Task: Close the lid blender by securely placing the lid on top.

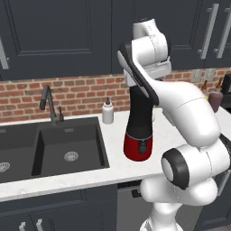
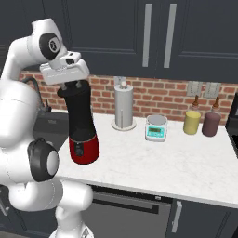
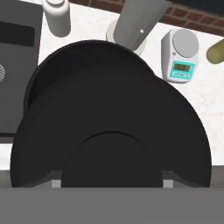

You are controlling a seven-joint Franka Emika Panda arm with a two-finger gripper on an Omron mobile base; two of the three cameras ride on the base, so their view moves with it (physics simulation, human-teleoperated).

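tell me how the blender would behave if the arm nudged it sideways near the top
The blender is tall, its black jar rising from a small rounded red base, so a push up high would probably tip it rather than slide it. The white counter looks smooth, so a low push might slide it instead. It looks rigid, unlikely to flex.

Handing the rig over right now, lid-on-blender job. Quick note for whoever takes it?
Gripper: shut on the lid, off-centre over the blender's jar mouth.
Blender: upright on the counter, right of the sink, red base facing forward.
Done: lid picked up and brought to the jar top.
Left: the lid is not yet seated. Centre it so it sits flat, press down if needed, then open the fingers and lift clear.
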